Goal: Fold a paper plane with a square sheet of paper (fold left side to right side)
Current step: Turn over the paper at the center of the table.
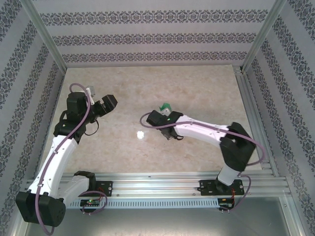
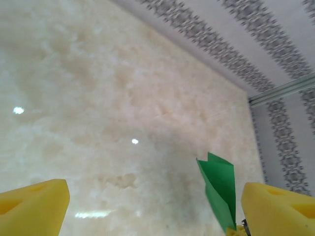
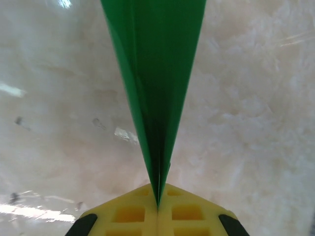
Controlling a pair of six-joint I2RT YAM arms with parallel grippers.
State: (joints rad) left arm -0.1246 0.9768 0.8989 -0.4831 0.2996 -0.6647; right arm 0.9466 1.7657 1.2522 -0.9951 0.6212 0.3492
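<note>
The right jaws are clenching the paper plane [image 3: 157,73]. In the right wrist view their two yellow pads [image 3: 130,214] are pressing flat together, and the green dart's narrow end is sitting pinched in the seam between them. From there the folded paper is widening as it is running toward the top of the frame (a dark lengthwise crease is showing down its middle). The pale marbled counter [image 3: 256,123] is lying behind it; whether the paper is touching that surface I cannot tell.

Seen from above, the plane [image 1: 166,106] is poking out as a small green patch beyond the end of the right arm [image 1: 206,130], near the middle of the counter [image 1: 206,83].

The left jaws are standing released. In the left wrist view their yellow pads [image 2: 32,209] are sitting wide apart at the bottom corners, with mostly bare counter [image 2: 98,98] between them. The plane [image 2: 221,189] is standing upright there, just beside the right-hand pad. From above, the left arm [image 1: 59,147] is ending at the counter's left side, well apart from the plane.
</note>
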